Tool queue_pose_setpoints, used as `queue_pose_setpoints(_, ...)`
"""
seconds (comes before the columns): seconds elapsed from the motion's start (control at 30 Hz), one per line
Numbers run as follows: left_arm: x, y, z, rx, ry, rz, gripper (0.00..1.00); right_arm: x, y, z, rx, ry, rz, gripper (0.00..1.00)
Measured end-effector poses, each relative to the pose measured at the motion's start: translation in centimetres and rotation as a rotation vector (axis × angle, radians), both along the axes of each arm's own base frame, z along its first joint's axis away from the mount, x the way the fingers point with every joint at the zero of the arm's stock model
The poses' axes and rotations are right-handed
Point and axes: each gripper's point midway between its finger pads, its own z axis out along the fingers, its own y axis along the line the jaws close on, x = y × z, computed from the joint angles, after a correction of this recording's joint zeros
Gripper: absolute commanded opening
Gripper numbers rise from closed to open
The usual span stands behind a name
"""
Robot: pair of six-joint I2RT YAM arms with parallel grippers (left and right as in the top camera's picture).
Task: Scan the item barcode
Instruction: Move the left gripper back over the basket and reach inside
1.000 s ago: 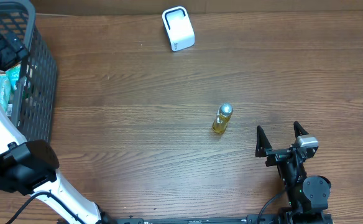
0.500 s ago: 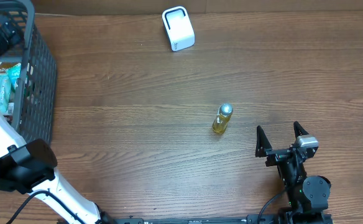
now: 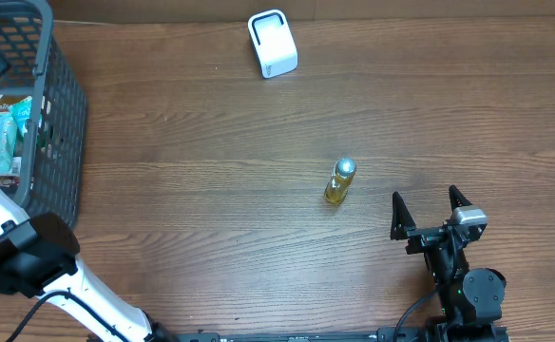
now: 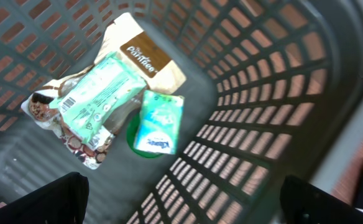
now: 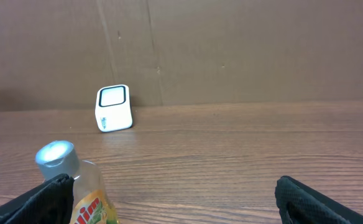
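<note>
A small yellow bottle [image 3: 339, 182] with a silver cap stands upright mid-table; the right wrist view shows it low on the left [image 5: 85, 196]. The white barcode scanner [image 3: 273, 44] stands at the table's far edge, also seen from the right wrist [image 5: 114, 108]. My right gripper [image 3: 430, 211] rests open to the right of the bottle, holding nothing [image 5: 181, 208]. My left gripper [image 4: 184, 205] hangs open above the dark basket [image 3: 64, 114], empty. Under it lie a green packet [image 4: 97, 93], a brown-labelled pouch [image 4: 145, 55] and a tissue pack [image 4: 160, 121].
The basket's mesh walls [image 4: 275, 93] rise around the packets at the table's left end. A brown cardboard wall [image 5: 231, 50] stands behind the scanner. The left arm's white link [image 3: 11, 204] runs along the basket's near side.
The left gripper has drifted toward the upper left over the basket, uncovering more of the packets inside. The right arm and the bottle have not moved.
</note>
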Motion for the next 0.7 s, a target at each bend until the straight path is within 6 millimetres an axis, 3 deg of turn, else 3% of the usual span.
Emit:
queue_pose_setpoints(0.37,0.9,1.7,-8.8,-0.103,0.184,0.021,1.00,0.0,0.0,0.0,0.000,0.000,0.000,1.00)
queue_pose_setpoints(0.7,1.2,2.1,-15.0,-0.173,0.308,0.025,1.00,0.0,0.0,0.0,0.000,0.000,0.000,1.00)
